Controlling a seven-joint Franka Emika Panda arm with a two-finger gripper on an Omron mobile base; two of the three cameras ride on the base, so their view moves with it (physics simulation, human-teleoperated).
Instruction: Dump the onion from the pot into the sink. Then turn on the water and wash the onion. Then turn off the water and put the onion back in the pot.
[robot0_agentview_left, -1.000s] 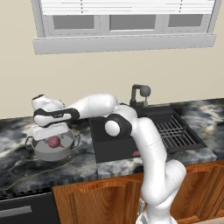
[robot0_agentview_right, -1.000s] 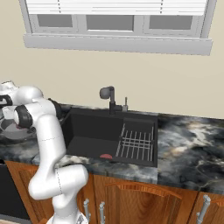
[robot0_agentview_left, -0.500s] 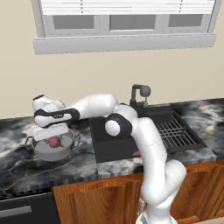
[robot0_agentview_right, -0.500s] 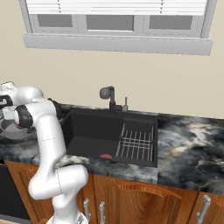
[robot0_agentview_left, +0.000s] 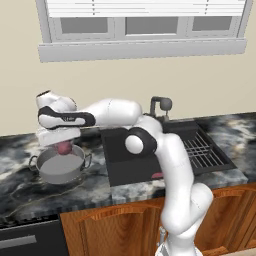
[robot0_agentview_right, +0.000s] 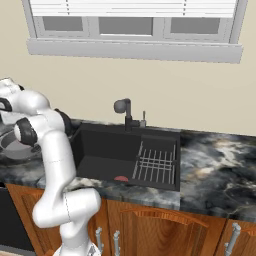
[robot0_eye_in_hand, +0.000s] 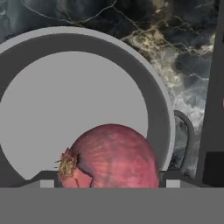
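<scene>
Lifted since the earlier frame, the onion (robot0_eye_in_hand: 111, 155) now hangs just above the pot (robot0_agentview_left: 61, 165), where before it lay lower inside the pot; the hand has risen with it. In the hand view the purplish-red bulb sits between the two finger tips, root end turned to the left, with the pot's pale grey floor behind it, so the jaws are closed on the onion at a middling width set by the bulb itself. The gripper (robot0_agentview_left: 62, 146) points straight down over the pot, which stands on the marbled countertop (robot0_agentview_left: 20, 190) to the left of the sink (robot0_agentview_right: 125, 150). This grasp suggests the onion is being carried across by hand rather than tipped out with the pot. The black tap (robot0_agentview_right: 123, 107) stands at the sink's rear edge and the wire rack (robot0_agentview_right: 156, 164) fills its right part. A small pink-red sliver (robot0_agentview_right: 121, 178) lies on the basin floor.
</scene>
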